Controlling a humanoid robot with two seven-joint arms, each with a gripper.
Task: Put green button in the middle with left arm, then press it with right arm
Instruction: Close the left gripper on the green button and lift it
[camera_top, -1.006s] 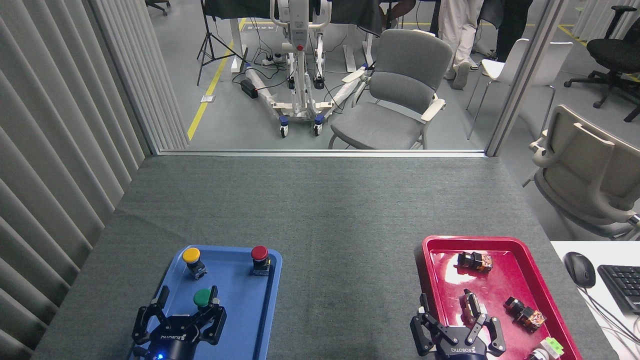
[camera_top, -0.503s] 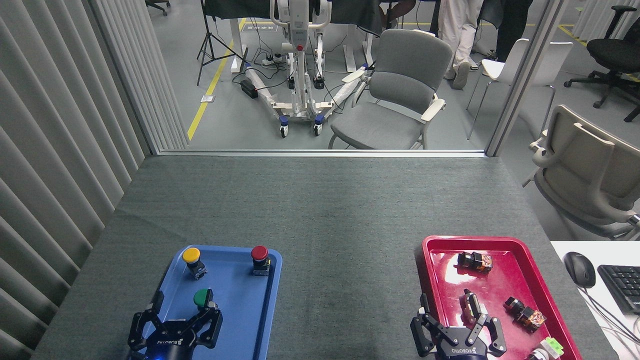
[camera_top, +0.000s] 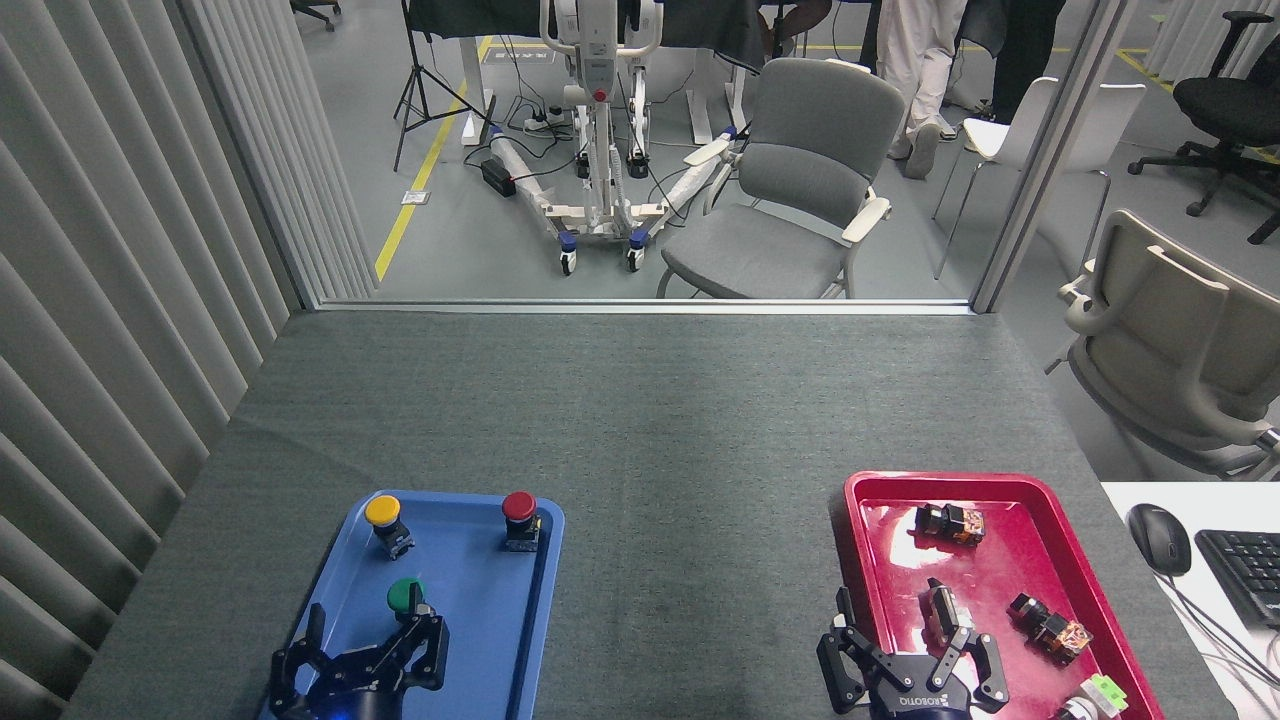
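My left hand (camera_top: 365, 640) is spread open, grasping nothing; green button (camera_top: 405, 596) sits in blue tray (camera_top: 500, 620) by one finger. Risk: off-centre closing tips it. Right hand (camera_top: 905, 645) open.

Two trays were counted on the table: one blue tray (camera_top: 520, 640) at lower left and one red tray (camera_top: 1010, 560) at lower right.

Three push-buttons stood in the blue tray: one green button (camera_top: 405, 597), one yellow button (camera_top: 383, 513) and one red button (camera_top: 518, 507).

At least four small parts lay in the red tray; the exact number could not be told.

Two grippers were in view, the left gripper (camera_top: 365, 630) and the right gripper (camera_top: 905, 635).

At right edge: one mouse (camera_top: 1159, 538), one keyboard (camera_top: 1245, 570).
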